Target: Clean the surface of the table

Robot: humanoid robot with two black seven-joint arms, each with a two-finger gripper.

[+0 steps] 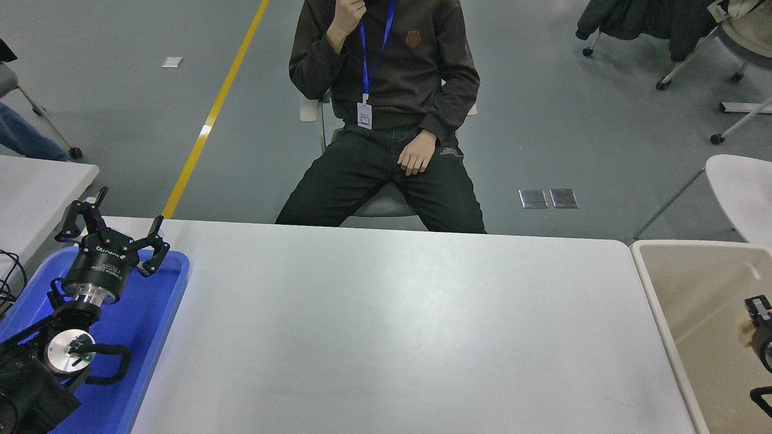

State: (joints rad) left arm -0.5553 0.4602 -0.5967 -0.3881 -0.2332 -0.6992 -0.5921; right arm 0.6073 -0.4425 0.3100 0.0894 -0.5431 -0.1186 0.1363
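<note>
The table surface (386, 319) is a wide matte white top with nothing lying on it. My left gripper (113, 224) is parked at the lower left, open and empty, above the blue tray (158, 313). My right gripper (759, 328) just shows at the right edge, over the beige bin (650, 283). A small pale tan thing (746, 335) shows against its black parts. Most of this gripper is cut off by the picture's edge.
A person (386, 90) sits on a chair at the table's far side, one hand on a thigh. A smaller white table (36, 187) stands at the left. A white chair (742, 193) stands behind the bin.
</note>
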